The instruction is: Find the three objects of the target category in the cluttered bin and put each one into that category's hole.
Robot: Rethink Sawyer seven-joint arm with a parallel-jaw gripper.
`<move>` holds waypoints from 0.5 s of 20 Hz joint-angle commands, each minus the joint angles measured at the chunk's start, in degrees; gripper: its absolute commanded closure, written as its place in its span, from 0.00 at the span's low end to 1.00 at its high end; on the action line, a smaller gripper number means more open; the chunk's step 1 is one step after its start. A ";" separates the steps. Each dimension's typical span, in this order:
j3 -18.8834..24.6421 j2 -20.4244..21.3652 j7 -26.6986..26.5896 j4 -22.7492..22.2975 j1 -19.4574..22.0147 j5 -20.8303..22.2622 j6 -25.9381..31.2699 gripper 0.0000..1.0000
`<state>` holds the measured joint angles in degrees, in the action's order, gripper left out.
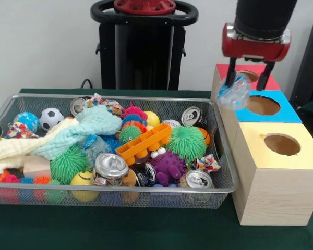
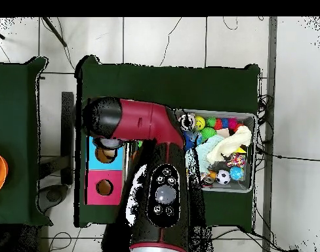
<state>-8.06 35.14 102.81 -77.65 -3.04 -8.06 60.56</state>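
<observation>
You can count four silver cans (image 1: pixel 110 167) in the bin (image 1: pixel 219 195). Three wooden boxes (image 1: pixel 279 177) stand beside it. Two plastic wads are visible.

a robotics lab: pedestal-mounted red arm (image 2: pixel 146 125), green-clothed table (image 1: pixel 146 229), tiled floor (image 2: pixel 156 42) with trailing cables (image 2: pixel 169 33)

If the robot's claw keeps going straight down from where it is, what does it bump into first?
Probably the blue-topped box, near its round hole. The end effector points downward, holding a crinkly plastic wad above the boxes. Depth is unclear from the front; the overhead view suggests it sits over the blue top.
</observation>
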 commanded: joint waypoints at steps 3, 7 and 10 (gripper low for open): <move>1.28 -3.04 22.28 8.98 -0.92 -3.90 16.51 0.00; 1.26 -3.58 24.13 10.19 -1.33 -3.79 17.34 0.00; 1.23 -4.15 26.06 10.41 -1.95 -3.95 15.18 0.00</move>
<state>-8.09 34.30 112.97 -69.71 -5.09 -10.16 74.48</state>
